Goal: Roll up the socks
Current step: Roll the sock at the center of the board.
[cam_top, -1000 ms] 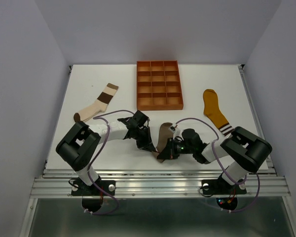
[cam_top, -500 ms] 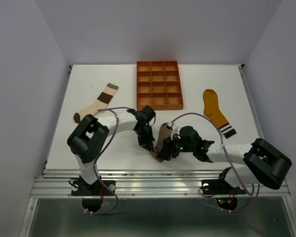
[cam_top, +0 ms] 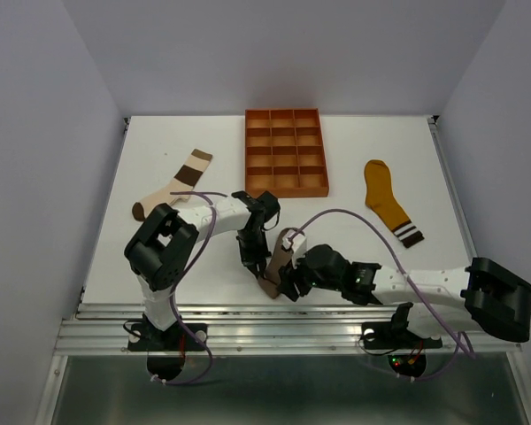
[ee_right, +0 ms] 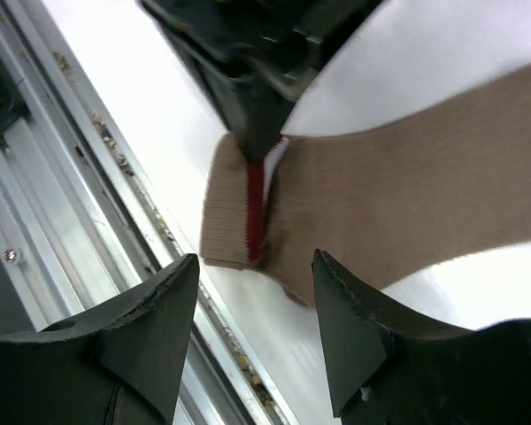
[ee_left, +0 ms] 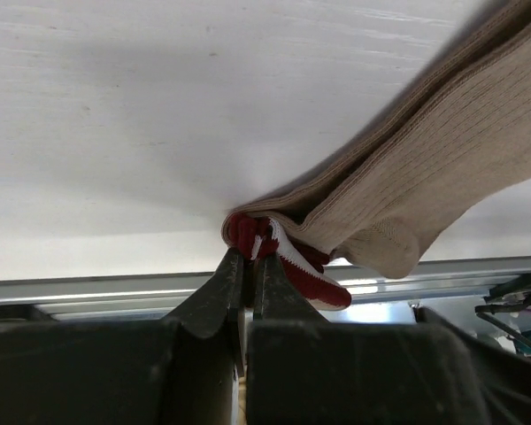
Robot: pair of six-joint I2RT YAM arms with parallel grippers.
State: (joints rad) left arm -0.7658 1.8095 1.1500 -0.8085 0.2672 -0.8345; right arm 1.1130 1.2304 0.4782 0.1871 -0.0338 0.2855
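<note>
Taupe sock (ee_left: 442, 168) lying near-to-far, striped cuff (ee_left: 292, 258) nearest, pinched by left claw (ee_left: 246, 258), right claw (ee_right: 255, 262) spread

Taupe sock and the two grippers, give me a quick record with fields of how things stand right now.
taupe sock: lying between the two arms at the near side, cuff end folded over
left gripper: shut, pinching the sock's maroon-and-white cuff
right gripper: open, facing the folded end, holding nothing
colour-blocked sock: flat, left side
mustard sock: flat, right side
orange tray: back centre
</note>
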